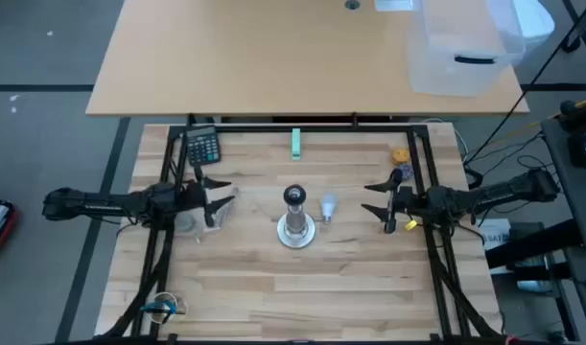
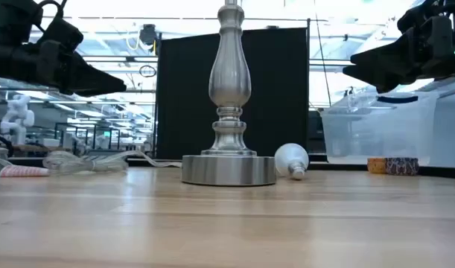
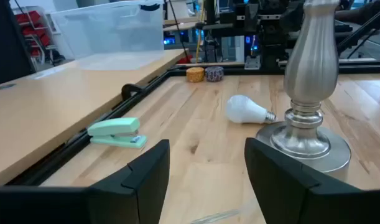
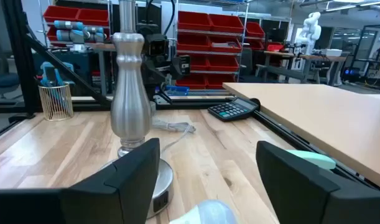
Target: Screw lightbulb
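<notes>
High view, lightbulb (image 1: 328, 206) lying on the wooden tabletop (image 1: 254, 278) just beside the silver lamp stand (image 1: 294, 222), left gripper (image 1: 225, 195) and right gripper (image 1: 371, 199) hovering either side, fingers apart, holding nothing, green stapler (image 1: 296, 143) near the far edge.

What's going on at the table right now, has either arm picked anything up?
Nothing is held. The lightbulb lies on its side on the table, just right of the silver lamp stand, whose socket is empty. The left pincer hovers open to the stand's left, and the right pincer hovers open to the bulb's right. Both are above the wood, clear of everything.
</notes>
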`<state>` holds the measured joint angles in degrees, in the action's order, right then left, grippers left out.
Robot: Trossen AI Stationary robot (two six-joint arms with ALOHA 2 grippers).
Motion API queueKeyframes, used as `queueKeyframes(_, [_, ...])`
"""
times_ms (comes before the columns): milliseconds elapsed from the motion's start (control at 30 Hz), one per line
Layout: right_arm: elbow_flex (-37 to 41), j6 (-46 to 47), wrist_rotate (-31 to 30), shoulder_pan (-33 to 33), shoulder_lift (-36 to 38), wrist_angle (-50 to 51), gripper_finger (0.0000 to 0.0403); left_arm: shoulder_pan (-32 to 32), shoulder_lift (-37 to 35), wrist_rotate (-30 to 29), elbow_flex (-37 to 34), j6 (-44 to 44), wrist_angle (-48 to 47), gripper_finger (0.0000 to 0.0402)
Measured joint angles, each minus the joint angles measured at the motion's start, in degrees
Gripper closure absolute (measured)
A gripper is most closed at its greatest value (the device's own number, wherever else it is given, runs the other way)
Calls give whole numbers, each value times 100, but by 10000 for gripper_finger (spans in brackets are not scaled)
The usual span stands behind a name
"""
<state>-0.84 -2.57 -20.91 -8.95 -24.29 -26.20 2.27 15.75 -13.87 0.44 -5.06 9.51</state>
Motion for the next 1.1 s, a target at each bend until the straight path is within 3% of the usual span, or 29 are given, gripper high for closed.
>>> queueKeyframes(1100, [-1,100,2,1,0,-26,149,0,0,0,1,2,1,191])
